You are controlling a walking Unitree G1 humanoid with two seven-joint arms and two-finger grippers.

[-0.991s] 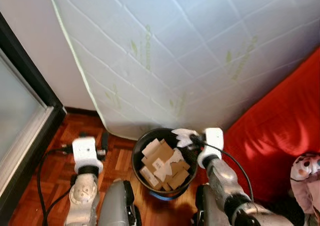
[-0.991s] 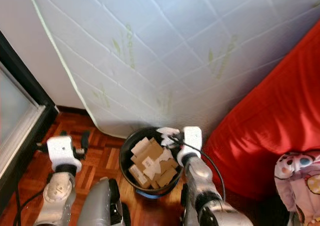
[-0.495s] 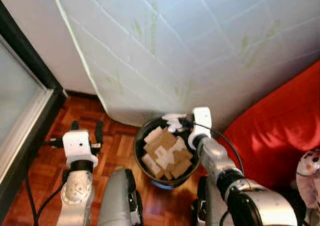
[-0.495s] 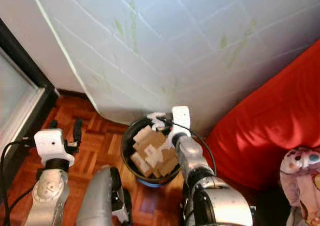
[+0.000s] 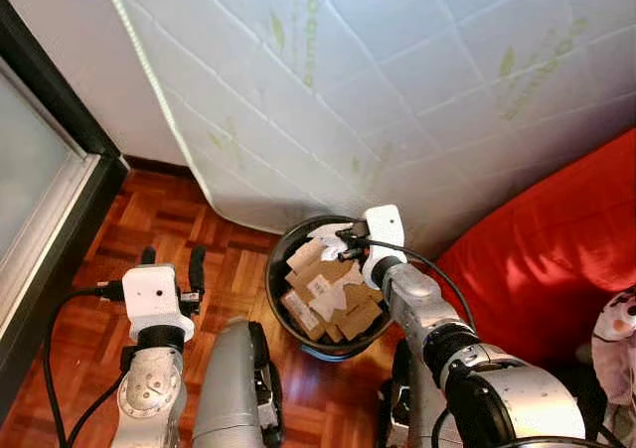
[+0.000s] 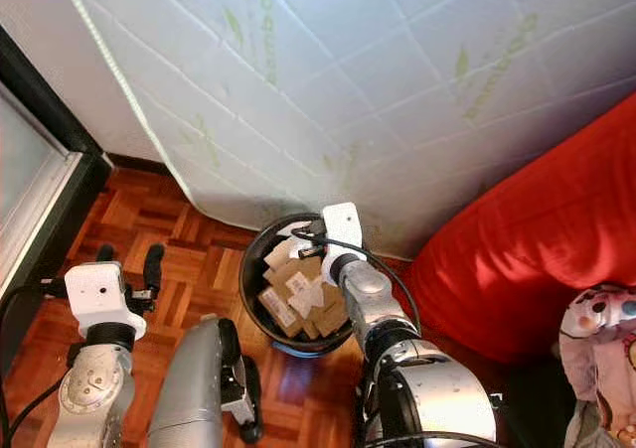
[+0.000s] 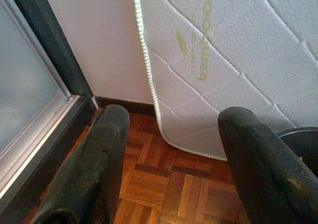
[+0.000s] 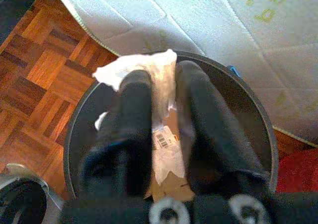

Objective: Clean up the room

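Over the mouth of the round black plastic waste bin [image 5: 279, 291], the right gripper [image 8: 164, 97] holds a crumpled piece of white paper [image 8: 141, 70], its jaws closed narrowly on the wad. The bin is already heaped with torn brown cardboard scraps [image 5: 333, 294], and the paper hangs above its far rim. To do this step well, the jaws should part only while the wad is well inside the rim, not at the edge, since the cardboard lies near the top and a light wad could roll off the pile onto the floor. I judge a short drop towards the middle of the heap safest, with a straight lift afterwards so the black fingers [image 8: 131, 114] do not drag a scrap out.

From the left: a dark-framed frosted glass door [image 5: 35, 185] stands beside a white wall [image 5: 79, 61]. The left gripper [image 7: 169, 154] hovers idle over the reddish wooden parquet floor [image 5: 149, 220], its jaws wide and holding nothing. Next, a white quilted mattress with green print [image 5: 397, 71] leans against the wall, its lower edge just behind the bin. Right of the bin lies a large red fabric cushion [image 5: 556, 249], and at the far right edge a pink patterned soft item [image 5: 616, 339].
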